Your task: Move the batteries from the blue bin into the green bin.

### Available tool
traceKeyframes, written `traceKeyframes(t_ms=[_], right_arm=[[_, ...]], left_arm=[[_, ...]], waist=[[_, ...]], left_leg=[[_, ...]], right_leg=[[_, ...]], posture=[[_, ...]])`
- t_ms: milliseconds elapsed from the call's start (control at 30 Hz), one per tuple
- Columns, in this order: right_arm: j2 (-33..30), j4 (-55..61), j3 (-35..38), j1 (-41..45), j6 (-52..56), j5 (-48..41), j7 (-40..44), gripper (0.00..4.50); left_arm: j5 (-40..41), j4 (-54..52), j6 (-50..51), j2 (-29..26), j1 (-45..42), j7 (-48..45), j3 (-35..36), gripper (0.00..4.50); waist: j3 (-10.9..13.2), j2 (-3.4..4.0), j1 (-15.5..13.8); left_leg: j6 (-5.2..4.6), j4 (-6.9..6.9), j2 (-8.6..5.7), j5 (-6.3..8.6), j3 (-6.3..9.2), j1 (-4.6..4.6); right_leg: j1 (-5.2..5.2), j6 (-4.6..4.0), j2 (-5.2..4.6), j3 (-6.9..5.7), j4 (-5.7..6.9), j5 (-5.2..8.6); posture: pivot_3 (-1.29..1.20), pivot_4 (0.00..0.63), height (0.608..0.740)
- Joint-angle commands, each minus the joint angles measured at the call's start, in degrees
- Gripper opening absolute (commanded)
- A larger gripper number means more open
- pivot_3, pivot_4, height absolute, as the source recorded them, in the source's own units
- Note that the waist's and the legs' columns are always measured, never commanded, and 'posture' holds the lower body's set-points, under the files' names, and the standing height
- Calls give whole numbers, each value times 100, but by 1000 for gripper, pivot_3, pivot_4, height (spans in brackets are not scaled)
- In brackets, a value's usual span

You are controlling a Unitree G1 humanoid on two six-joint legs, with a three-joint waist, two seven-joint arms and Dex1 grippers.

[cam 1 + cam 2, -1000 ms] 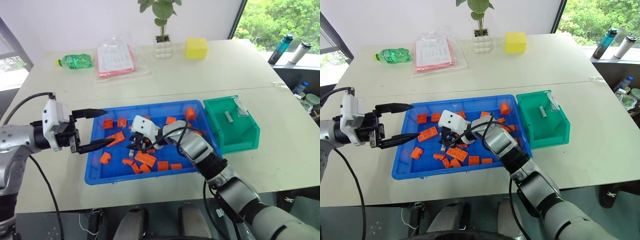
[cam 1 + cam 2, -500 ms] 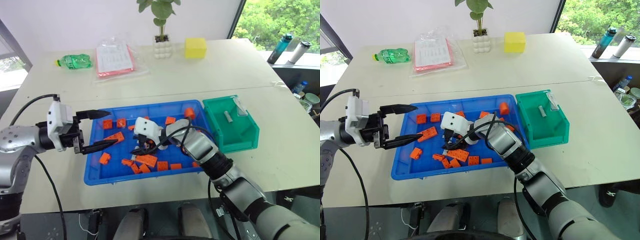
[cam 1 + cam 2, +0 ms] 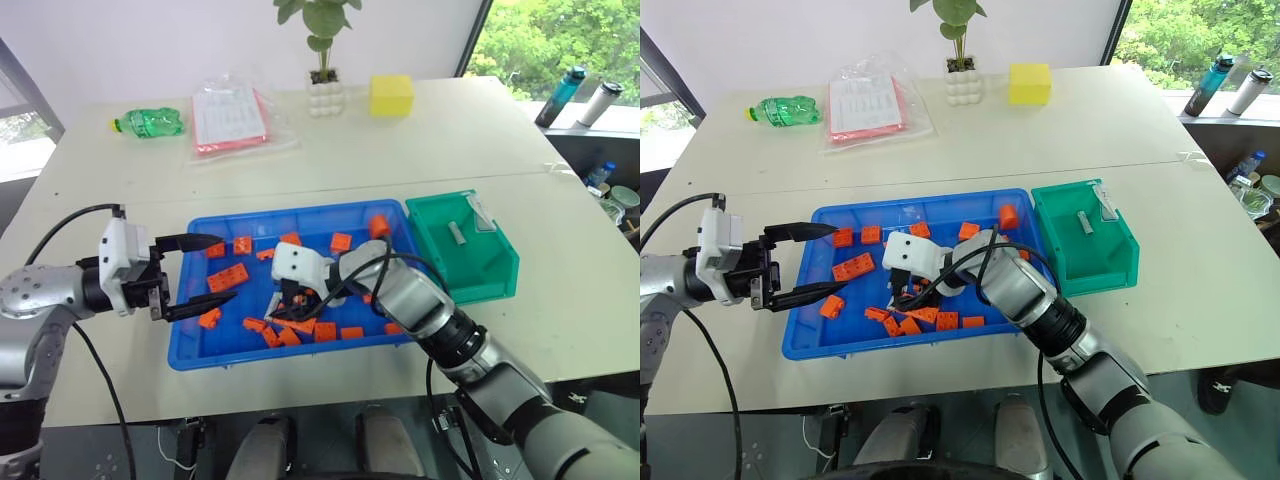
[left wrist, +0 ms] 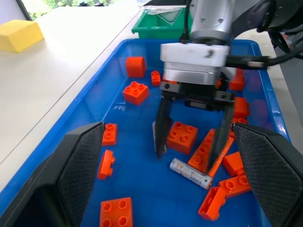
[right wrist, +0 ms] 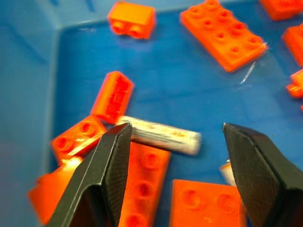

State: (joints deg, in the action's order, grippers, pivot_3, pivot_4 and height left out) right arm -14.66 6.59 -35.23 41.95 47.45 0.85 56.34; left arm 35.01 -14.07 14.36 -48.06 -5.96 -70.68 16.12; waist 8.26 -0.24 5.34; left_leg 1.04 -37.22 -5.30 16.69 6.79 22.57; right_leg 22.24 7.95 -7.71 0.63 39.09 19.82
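Note:
The blue bin (image 3: 300, 212) lies in front of me with several orange bricks scattered in it. One silver battery (image 5: 161, 135) lies flat on its floor among the bricks. My right gripper (image 5: 175, 127) hangs open just above that battery (image 4: 191, 172), one finger on each side and not touching it. Over the bin's left part hovers my left gripper (image 3: 225, 268), open and holding nothing. The green bin (image 3: 500, 265) stands against the blue bin's right end. It holds another battery (image 3: 457, 233) and a small white piece.
At the far side of the table are a green bottle (image 3: 150, 122), a plastic bag of papers (image 3: 232, 115), a plant in a white pot (image 3: 325, 95) and a yellow box (image 3: 392, 96). Two drink bottles (image 3: 563, 95) stand beyond the table's right corner.
My right gripper has opened its jaws and drawn back a little toward the bin's near side. The left gripper has moved a little to the right and toward the near side.

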Motion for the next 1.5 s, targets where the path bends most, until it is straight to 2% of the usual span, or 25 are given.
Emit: traceKeyframes(t_ms=[33, 233, 500, 1000, 1133, 1267, 1400, 1500], right_arm=[[57, 446, 71, 45, 221, -149, -113, 3098], [-12, 581, -73, -58, 475, -229, -253, 3098], [78, -157, -142, -16, -87, -78, -568, 3098], [-6, -549, -175, 3, -721, 120, -570, 3098], [75, -633, -149, -12, -813, 90, -562, 1931], [128, -765, -109, 37, -893, 119, -593, 69], [113, -720, 26, 97, -839, 50, -573, 52], [110, -437, 423, 192, -395, -255, -514, 52]], left_arm=[[33, -74, -83, 14, -121, -6, -25, 4500], [31, 22, -86, 35, -262, -37, -129, 4500], [117, -8, 49, -7, -375, -23, -124, 4500], [93, 113, 106, -49, -631, -32, -159, 4500], [65, 194, 103, -27, -765, -38, -202, 4500], [45, 288, 82, -21, -853, -58, -238, 4500], [63, 281, 80, -19, -830, -50, -246, 4500], [94, 233, 108, -12, -738, -35, -240, 4500]], waist=[[0, 0, -2], [0, 0, -117], [0, -1, -138], [0, -1, -140], [0, -1, -133], [0, -1, -133], [0, -1, -135], [0, -1, -136]], left_leg=[[0, 0, 0, 0, 0, 0], [0, -3, -1, 0, -3, 0], [0, -6, -1, 0, -4, 0], [0, -6, -1, 0, -5, 0], [0, -7, -1, 0, -5, 0], [0, -7, 0, 0, -5, -1], [0, -8, -1, 0, -5, 0], [0, -8, -1, 0, -5, 0]], right_leg=[[0, 0, 0, 0, 0, 0], [3, 0, -1, 1, -3, 0], [5, 0, 0, 1, -7, 0], [3, 0, 0, 1, -7, 0], [1, 0, 0, 1, -6, 0], [1, 0, 1, 1, -6, 0], [2, 0, 1, 0, -5, 0], [2, 0, 1, 1, -6, 0]], posture=[[0, 150, 726], [0, 150, 726], [0, 150, 726], [0, 150, 726], [0, 150, 726], [0, 150, 726], [0, 150, 726], [0, 150, 726]])
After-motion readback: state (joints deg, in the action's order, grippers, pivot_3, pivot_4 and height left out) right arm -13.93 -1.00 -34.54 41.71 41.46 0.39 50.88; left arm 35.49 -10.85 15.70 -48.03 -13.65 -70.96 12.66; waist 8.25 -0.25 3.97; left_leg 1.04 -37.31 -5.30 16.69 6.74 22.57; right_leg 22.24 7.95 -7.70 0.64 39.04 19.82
